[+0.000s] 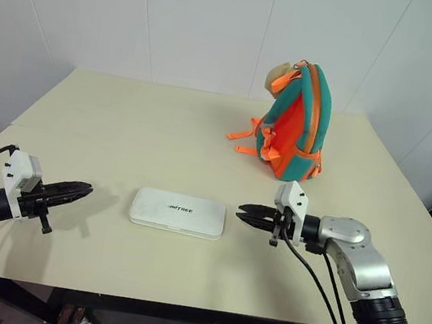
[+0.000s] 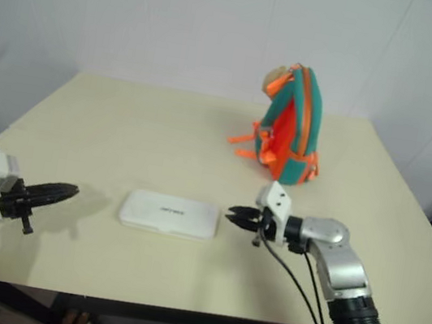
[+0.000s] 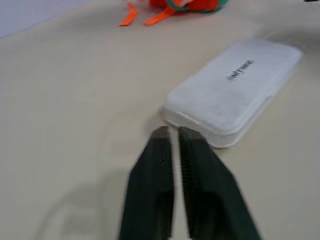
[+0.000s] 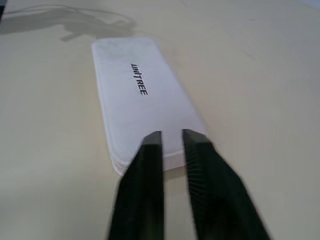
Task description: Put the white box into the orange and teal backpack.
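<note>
Both tools slightly open — left tool [image 1: 80, 188], right tool [image 1: 247, 213] — flanking white box [image 1: 178, 212]; its lettering legible from right wrist.

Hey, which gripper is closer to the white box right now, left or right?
Right. The right gripper sits just off the white box's right end, fingers slightly open and aimed at it. The left gripper is farther off its left end, also slightly open and aimed at it.

Looks like a lab or test room: bare cream desk [image 1: 164, 129] on a dark frame, plain white panel walls [image 1: 205, 21] with visible seams, set in a corner.
</note>
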Motion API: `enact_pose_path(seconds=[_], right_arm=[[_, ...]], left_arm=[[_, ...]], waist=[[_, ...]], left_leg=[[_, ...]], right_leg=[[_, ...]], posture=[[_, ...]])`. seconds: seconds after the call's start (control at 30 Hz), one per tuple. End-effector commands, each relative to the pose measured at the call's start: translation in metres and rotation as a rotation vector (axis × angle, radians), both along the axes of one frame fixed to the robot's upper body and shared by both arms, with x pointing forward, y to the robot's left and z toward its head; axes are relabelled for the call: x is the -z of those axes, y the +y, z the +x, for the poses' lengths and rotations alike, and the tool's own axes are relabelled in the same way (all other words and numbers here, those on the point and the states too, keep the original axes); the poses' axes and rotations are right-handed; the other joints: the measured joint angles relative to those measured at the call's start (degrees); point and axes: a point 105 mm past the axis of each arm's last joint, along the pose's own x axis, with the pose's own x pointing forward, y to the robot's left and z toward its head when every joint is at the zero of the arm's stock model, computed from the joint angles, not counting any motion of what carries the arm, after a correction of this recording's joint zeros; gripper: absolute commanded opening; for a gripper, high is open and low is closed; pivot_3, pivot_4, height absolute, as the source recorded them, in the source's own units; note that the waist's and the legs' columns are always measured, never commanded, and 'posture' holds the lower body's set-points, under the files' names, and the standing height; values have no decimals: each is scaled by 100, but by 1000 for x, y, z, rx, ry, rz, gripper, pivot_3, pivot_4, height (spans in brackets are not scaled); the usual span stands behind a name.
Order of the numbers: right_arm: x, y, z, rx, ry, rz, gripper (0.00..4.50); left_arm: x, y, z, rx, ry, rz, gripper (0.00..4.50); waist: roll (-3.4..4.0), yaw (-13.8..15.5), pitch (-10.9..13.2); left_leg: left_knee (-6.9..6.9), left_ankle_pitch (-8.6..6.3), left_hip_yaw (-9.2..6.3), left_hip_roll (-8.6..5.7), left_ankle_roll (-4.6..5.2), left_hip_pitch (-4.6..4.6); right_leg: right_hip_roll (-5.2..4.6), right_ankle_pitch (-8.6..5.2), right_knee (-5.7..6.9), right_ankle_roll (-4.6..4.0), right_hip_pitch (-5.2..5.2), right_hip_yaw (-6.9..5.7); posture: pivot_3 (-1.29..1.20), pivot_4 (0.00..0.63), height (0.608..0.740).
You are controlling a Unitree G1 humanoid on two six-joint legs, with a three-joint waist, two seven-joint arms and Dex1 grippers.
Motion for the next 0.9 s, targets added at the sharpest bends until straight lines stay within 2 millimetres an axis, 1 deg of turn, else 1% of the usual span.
enact_pose_path(seconds=[0.03, 0.13, 0.23, 0.4, 0.53, 0.67, 0.8, 0.9], right_arm=[[-1, 2, 9, 49, -14, 17, 33], [14, -3, 18, 119, 27, -8, 33], [22, -5, 22, 140, 41, -34, 33], [28, 6, 17, 116, 82, -36, 33], [31, 15, 11, 87, 102, -39, 33], [36, 22, 8, 75, 120, -42, 33], [42, 27, 9, 83, 136, -47, 33], [43, 27, 12, 91, 140, -49, 33]], left_arm=[[2, -2, 8, -19, 2, 51, 0], [16, -14, 16, -13, 69, 41, 0], [24, -23, 22, -16, 90, 29, 0], [38, -34, 34, -29, 119, 14, 0], [39, -44, 41, -13, 112, -11, 0], [43, -55, 43, 20, 121, -27, 0], [48, -64, 41, 53, 140, -32, 0], [49, -68, 41, 63, 141, -36, 0]], waist=[[0, -4, 0], [0, -3, 0], [0, -3, 0], [0, -3, 0], [0, -9, 0], [0, -5, 0], [-1, -3, -1], [-1, -3, -1]], left_leg=[[0, 0, 0, 0, 0, 0], [-2, 0, 1, 0, 0, 0], [-2, 0, 3, 0, 0, -1], [1, 0, 3, 4, 0, 0], [3, 0, 3, 5, 0, 1], [5, 1, 3, 10, -1, 0], [8, 1, 3, 11, -2, 0], [9, 1, 3, 12, -2, 1]], right_leg=[[0, 0, 1, 0, 0, 0], [1, 0, 2, 0, -1, 0], [1, 0, 2, 1, -2, 2], [6, 1, 7, 2, -3, 2], [7, 1, 11, 3, -3, 5], [13, 1, 13, 3, -4, 5], [14, 1, 15, 3, -3, 6], [15, 2, 17, 3, -3, 8]], posture=[[0, 150, 740], [0, 150, 740], [0, 150, 740], [0, 150, 740], [0, 150, 740], [0, 150, 740], [0, 150, 740], [0, 150, 740]])
